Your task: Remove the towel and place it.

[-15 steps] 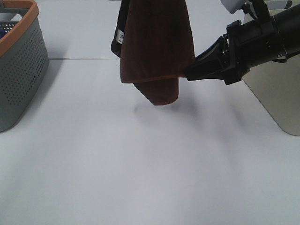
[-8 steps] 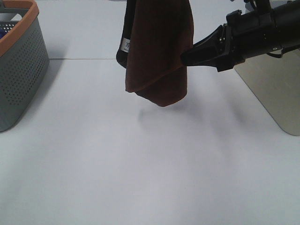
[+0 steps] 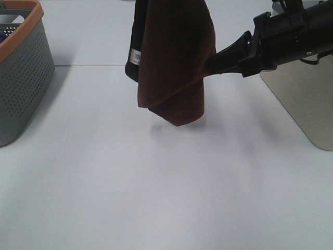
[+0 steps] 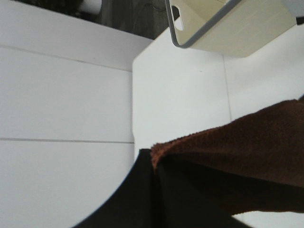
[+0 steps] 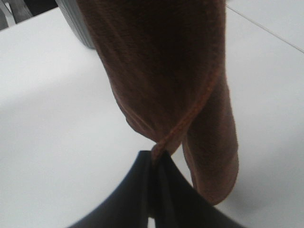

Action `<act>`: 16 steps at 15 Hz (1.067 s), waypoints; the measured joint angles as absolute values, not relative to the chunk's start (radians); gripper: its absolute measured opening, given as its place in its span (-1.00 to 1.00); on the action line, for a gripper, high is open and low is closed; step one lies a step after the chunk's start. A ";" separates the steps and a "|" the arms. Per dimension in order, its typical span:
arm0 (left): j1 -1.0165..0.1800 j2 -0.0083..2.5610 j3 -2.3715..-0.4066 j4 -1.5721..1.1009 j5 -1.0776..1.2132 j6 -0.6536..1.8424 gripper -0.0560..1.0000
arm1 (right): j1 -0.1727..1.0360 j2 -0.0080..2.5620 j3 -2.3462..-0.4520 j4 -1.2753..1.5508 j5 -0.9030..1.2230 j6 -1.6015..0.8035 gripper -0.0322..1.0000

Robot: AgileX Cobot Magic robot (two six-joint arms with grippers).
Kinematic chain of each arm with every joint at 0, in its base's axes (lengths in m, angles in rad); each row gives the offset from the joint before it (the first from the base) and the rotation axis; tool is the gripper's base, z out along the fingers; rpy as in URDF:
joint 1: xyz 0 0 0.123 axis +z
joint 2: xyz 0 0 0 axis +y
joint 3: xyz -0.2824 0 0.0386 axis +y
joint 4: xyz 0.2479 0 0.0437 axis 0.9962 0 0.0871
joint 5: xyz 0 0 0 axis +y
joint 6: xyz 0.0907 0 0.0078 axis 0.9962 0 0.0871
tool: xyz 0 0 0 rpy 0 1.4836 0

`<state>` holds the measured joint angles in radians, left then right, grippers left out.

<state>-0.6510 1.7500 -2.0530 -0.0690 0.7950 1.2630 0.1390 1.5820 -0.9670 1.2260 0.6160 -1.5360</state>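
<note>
Seen from my console: a grey perforated basket (image 3: 23, 78) with an orange rim stands well left of the towel (image 3: 174, 57), and a beige bin (image 3: 304, 104) sits under the right arm. The towel hangs over the middle of the bench (image 3: 156, 198), its long axis vertical, its folded lower end pointing down clear of the surface. My left pincer (image 4: 153, 156) clamps one edge; my right pincer (image 3: 209, 66) pinches the side hem.

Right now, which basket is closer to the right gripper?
The smooth beige basket at right, near the right gripper; the grey perforated basket with the orange rim stands far left.
</note>
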 joint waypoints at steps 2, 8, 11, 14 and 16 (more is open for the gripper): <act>-0.609 1.750 -2.053 -0.009 0.869 1.093 -0.89 | 0.139 1.515 -0.967 1.096 0.535 -1.444 -0.94; -0.583 1.750 -2.053 0.107 1.035 0.841 -0.89 | 0.139 1.448 -0.968 0.969 0.307 -1.345 -0.94; -0.583 1.755 -2.053 0.206 1.040 0.710 -0.89 | 0.139 1.452 -1.039 0.962 0.291 -1.381 -0.94; -0.568 1.804 -2.053 0.266 0.986 0.664 -0.89 | 0.139 1.512 -1.155 0.962 0.291 -1.429 -0.94; -0.527 1.855 -2.053 0.271 0.908 0.633 -0.89 | 0.139 1.595 -1.227 0.962 0.283 -1.438 -0.94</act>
<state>-0.5270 1.8550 -2.0530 0.2710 0.9080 0.6330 0.1390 1.5950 -1.2270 0.9620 0.2830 -1.4380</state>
